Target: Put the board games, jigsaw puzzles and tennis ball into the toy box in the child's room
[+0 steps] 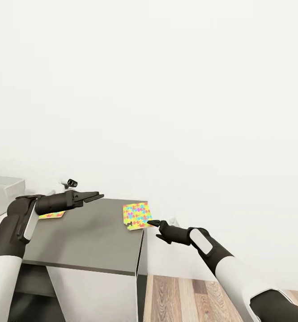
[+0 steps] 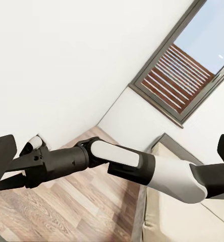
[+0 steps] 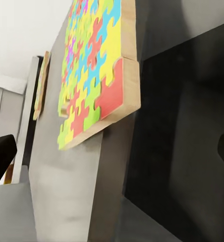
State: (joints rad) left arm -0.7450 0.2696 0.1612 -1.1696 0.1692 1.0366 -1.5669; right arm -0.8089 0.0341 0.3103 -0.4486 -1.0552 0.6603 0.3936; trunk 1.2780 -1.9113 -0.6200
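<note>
A multicoloured jigsaw puzzle (image 1: 137, 215) lies flat at the right edge of the dark grey table (image 1: 91, 237), its corner hanging slightly over. My right gripper (image 1: 152, 222) sits just off that corner, open, with nothing between its fingers; in the right wrist view the puzzle (image 3: 94, 75) is close ahead of the spread fingers (image 3: 1, 159). A second jigsaw puzzle (image 1: 53, 215) lies at the table's left, partly hidden by my left arm. My left gripper (image 1: 94, 196) hovers over the table top, open and empty. A pale grey toy box (image 1: 3, 190) stands at the far left.
The small black-and-white object (image 1: 71, 182) by the white wall is the camera on my left gripper. Wood-plank floor (image 1: 189, 295) lies right of the table. The left wrist view looks past my right arm (image 2: 132, 164) to a slatted window (image 2: 177, 75) and the beige bed (image 2: 177, 217).
</note>
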